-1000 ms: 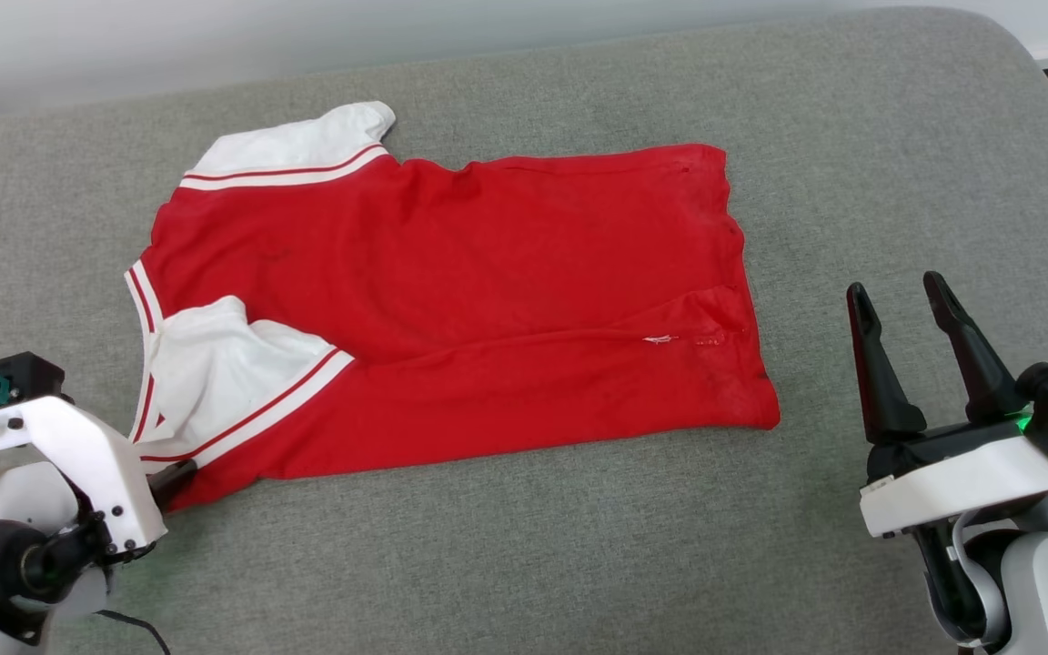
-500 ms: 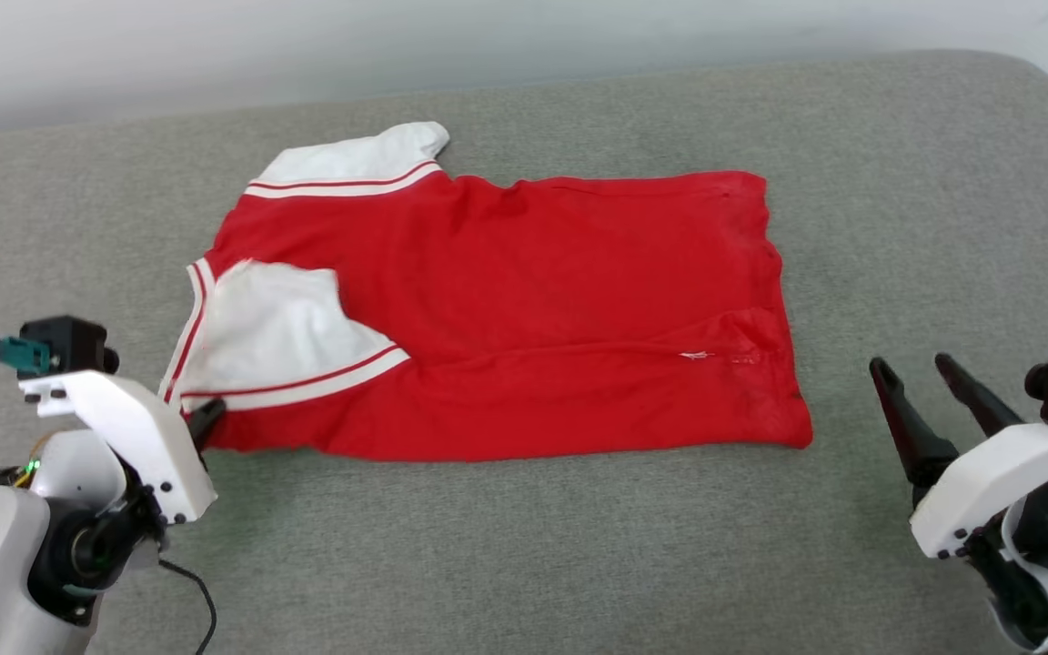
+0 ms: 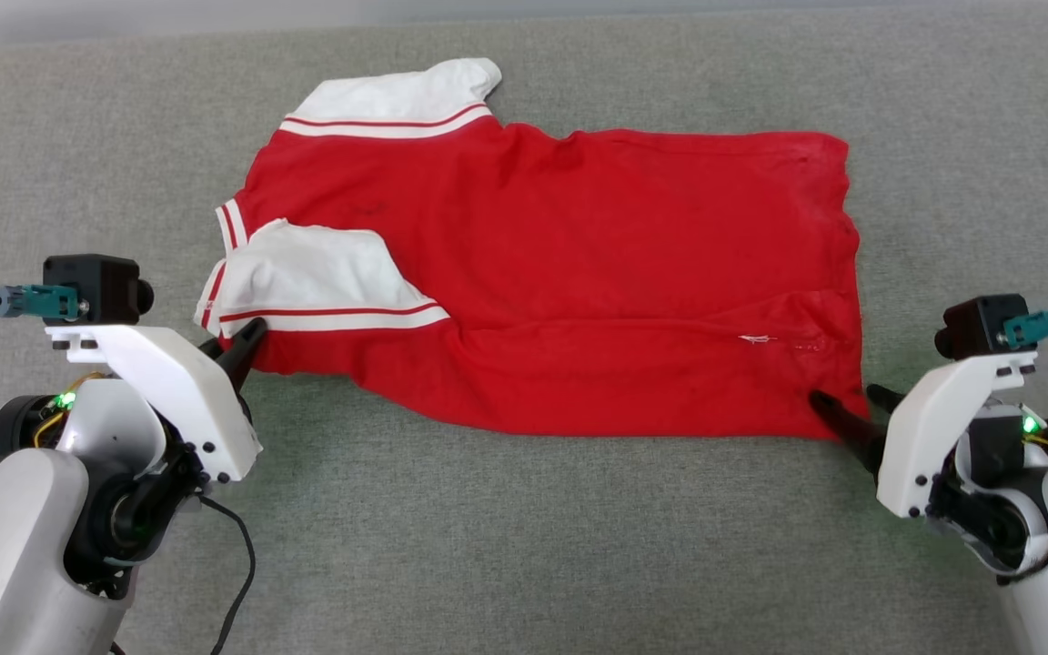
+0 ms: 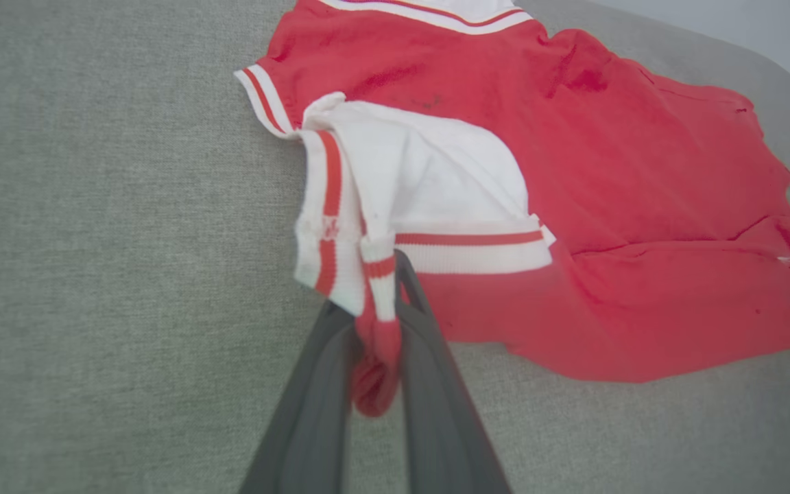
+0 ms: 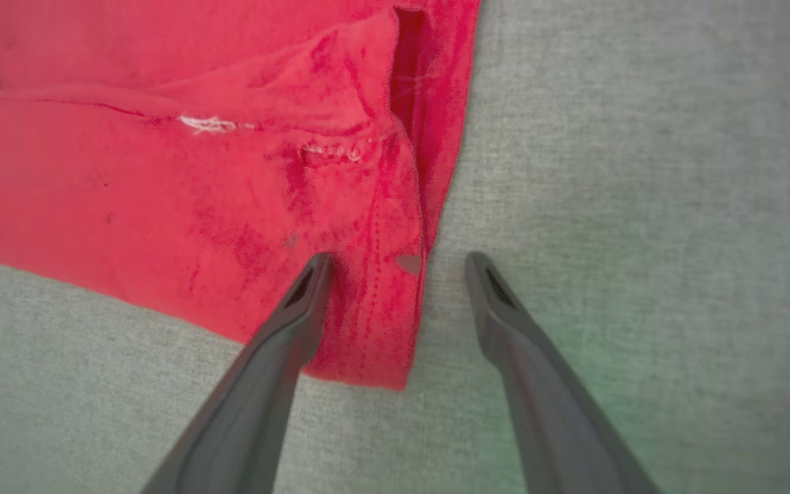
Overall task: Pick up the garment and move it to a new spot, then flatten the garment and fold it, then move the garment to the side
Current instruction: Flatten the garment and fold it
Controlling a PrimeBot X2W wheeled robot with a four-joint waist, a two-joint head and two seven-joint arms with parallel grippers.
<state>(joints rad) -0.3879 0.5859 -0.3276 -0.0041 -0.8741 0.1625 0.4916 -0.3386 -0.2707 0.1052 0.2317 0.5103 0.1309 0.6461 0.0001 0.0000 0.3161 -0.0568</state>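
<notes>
The garment (image 3: pixel 579 255) is a red shirt with white, red-striped sleeves, spread across a grey cushioned surface (image 3: pixel 524 546). My left gripper (image 3: pixel 246 341) is shut on the garment's near-left corner by the folded white sleeve (image 3: pixel 324 282). In the left wrist view, red fabric (image 4: pixel 376 357) is bunched between the two fingers of the left gripper (image 4: pixel 385 274). My right gripper (image 3: pixel 842 409) stands open at the garment's near-right hem corner. In the right wrist view one finger (image 5: pixel 299 309) lies over the red hem (image 5: pixel 374 329), the other finger (image 5: pixel 498 302) over bare cushion.
The grey cushioned surface runs wide in front of the garment and to both sides. A pale wall strip (image 3: pixel 124 18) shows along the far edge. A black cable (image 3: pixel 233 564) hangs from my left arm.
The head camera has shifted, so the whole picture moved. My left gripper closed on the garment's near-left corner. My right gripper lowered and came in to the near-right hem corner.
</notes>
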